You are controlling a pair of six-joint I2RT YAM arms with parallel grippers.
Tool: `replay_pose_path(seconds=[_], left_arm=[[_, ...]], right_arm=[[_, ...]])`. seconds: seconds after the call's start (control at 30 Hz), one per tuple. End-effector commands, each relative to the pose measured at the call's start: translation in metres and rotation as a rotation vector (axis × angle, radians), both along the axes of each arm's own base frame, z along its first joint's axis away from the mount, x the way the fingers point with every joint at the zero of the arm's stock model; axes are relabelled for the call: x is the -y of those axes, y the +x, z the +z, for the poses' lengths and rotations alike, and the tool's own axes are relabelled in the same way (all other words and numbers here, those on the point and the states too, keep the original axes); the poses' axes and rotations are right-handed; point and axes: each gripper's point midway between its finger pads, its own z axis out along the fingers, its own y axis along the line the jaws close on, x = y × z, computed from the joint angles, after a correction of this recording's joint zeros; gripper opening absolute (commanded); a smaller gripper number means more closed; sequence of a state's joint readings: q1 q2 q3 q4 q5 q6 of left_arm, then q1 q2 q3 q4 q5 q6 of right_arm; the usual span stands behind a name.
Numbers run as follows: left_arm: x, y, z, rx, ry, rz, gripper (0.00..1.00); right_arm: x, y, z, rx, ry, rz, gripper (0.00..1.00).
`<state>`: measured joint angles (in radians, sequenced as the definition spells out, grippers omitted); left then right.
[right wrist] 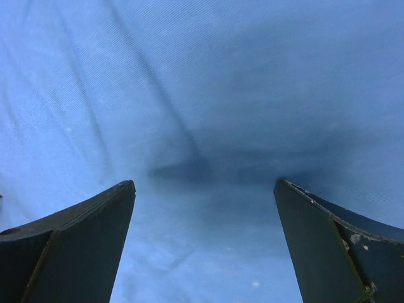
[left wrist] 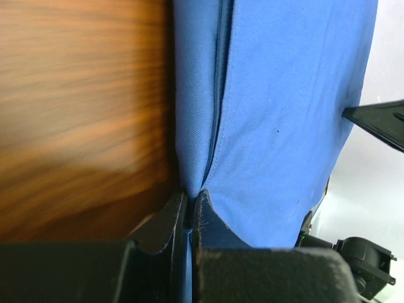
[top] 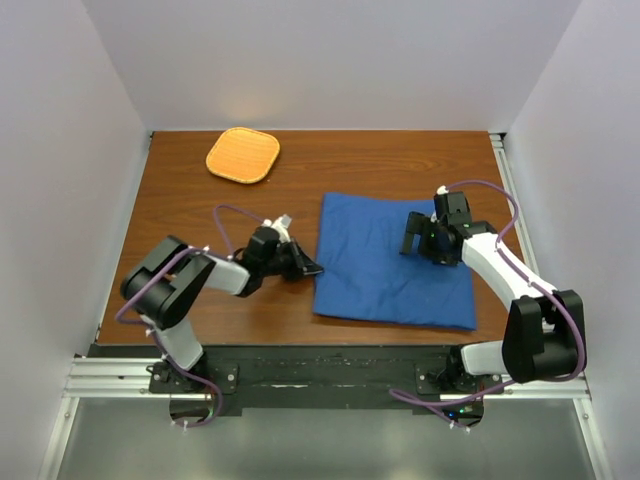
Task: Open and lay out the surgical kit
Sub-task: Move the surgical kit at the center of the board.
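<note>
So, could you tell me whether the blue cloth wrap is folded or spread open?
Folded. The blue cloth wrap lies as a closed bundle; stacked layers show at its left edge, where the left pincer is shut on it.

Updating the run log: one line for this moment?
blue wrap: folded | left gripper: shut on its edge | right gripper: open over it

One blue cloth wrap (top: 395,262), one orange mat (top: 243,155), one left claw (left wrist: 189,196), one right claw (right wrist: 205,184)

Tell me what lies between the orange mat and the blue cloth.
Nothing but bare wooden table lies between the mat and the cloth. The top view shows this stretch.
</note>
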<state>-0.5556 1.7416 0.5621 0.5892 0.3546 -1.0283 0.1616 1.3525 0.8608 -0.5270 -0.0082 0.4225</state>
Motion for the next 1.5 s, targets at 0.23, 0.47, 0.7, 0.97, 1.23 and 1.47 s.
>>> replay_pose_path(seconds=[0.23,0.47,0.7,0.97,1.23,1.47], left_arm=[[-0.122,-0.003,-0.026,0.002,0.22,0.245,0.0],[-0.152,0.001,-0.024,-0.005,0.241,0.319,0.0],[-0.169,-0.001,-0.028,-0.045,0.254,0.359,0.0],[-0.186,-0.004,-0.032,-0.076,0.271,0.4,0.0],[-0.205,-0.006,-0.033,-0.1,0.325,0.433,0.0],[-0.205,-0.011,-0.033,-0.103,0.332,0.415,0.0]], right_arm=[[0.02,0.022,0.027,0.085,0.016,-0.014,0.98],[-0.006,0.034,0.006,0.102,0.258,0.051,0.9],[-0.028,0.046,-0.017,0.076,0.382,0.096,0.65],[-0.049,0.069,-0.016,0.093,0.485,0.16,0.17],[-0.063,0.081,-0.016,0.088,0.484,0.195,0.05],[-0.061,0.083,-0.017,0.075,0.461,0.194,0.02]])
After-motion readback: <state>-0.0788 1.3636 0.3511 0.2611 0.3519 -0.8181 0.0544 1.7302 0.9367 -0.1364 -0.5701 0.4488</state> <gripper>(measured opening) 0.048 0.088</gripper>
